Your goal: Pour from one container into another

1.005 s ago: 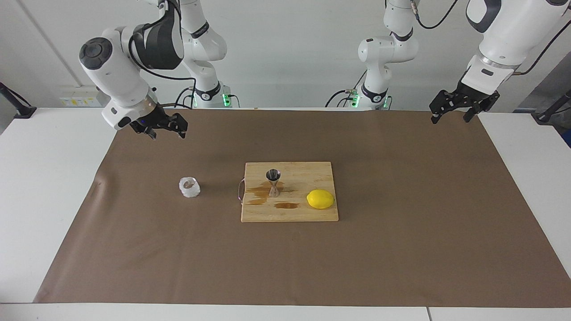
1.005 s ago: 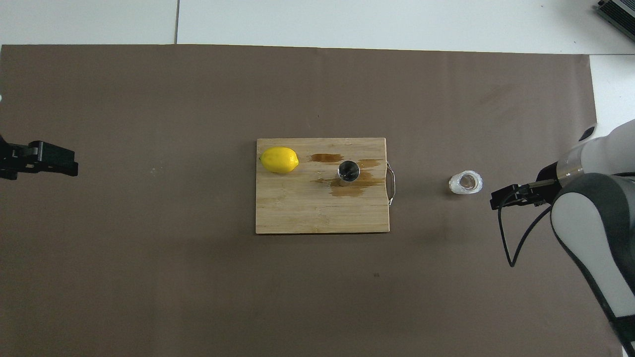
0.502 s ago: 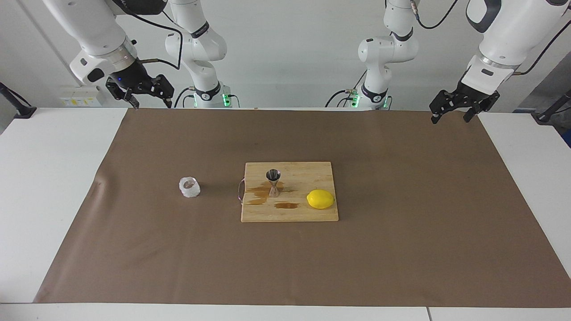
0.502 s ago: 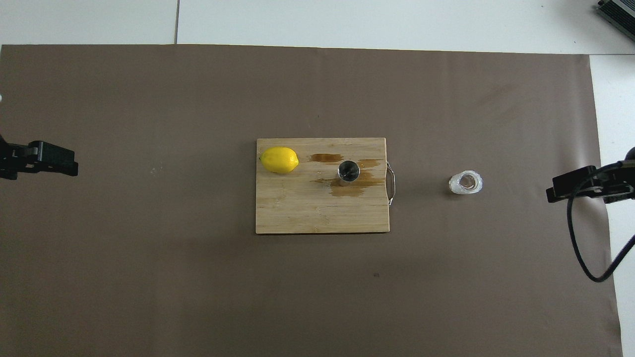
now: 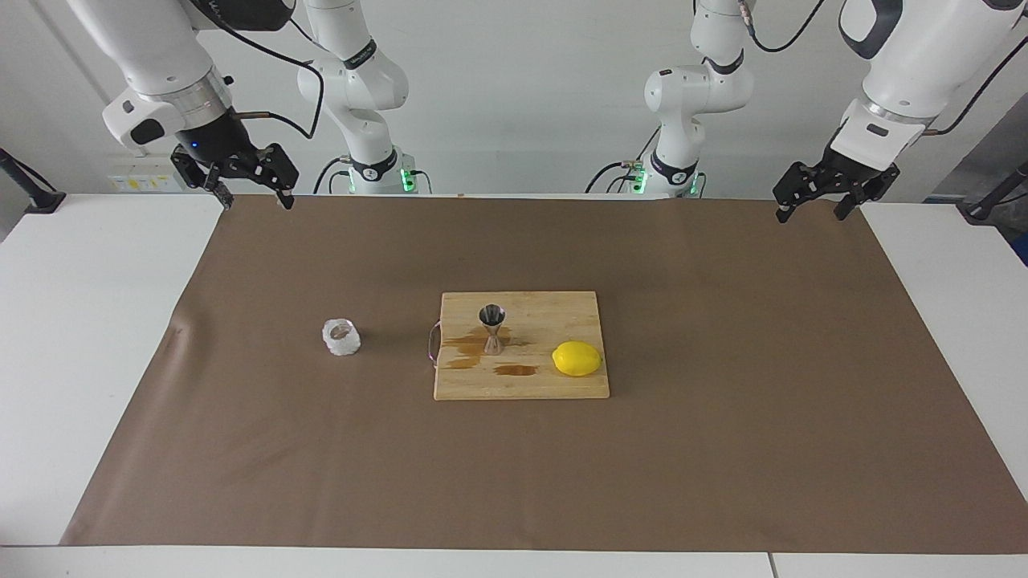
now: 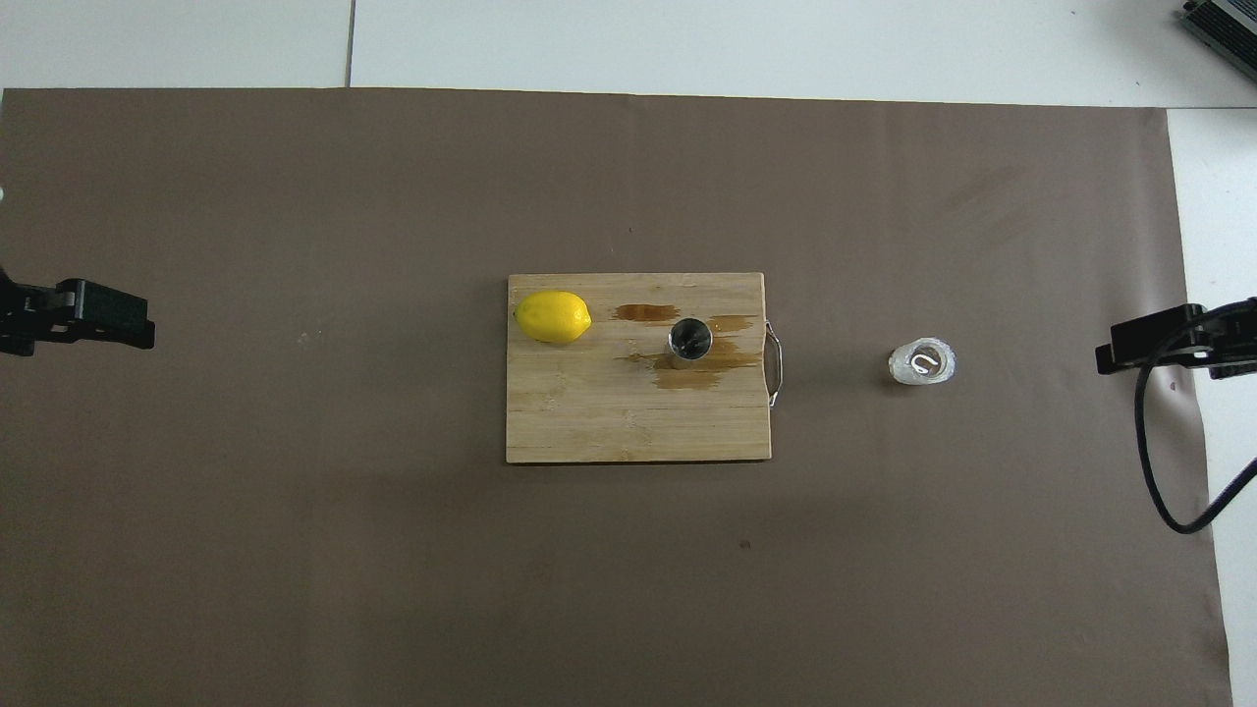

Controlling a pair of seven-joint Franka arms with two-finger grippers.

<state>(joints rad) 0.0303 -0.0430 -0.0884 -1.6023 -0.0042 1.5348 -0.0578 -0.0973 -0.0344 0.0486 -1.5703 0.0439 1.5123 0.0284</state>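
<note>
i see the right tool hanging with its fingers spread wide and nothing between them, up over the corner of the brown mat at the right arm's end of the surface. in the overhead view only its tip shows at the mat's edge. well apart from this tool, out toward the middle of the mat, sits the small frosted cup, upright and alone on the mat, its open mouth showing a pale glint inside. on from the cup toward the left arm's end is the wooden cutting board, its metal handle on the edge facing the cup. the steel jigger stands upright on the board near that handle, with brown wet patches on the wood around its foot. a lemon lies on the board just past the jigger, apart from it. the left tool waits over the mat's edge at the left arm's end, well apart from the board, fingers also spread wide and empty; overhead it shows as a dark tip.
</note>
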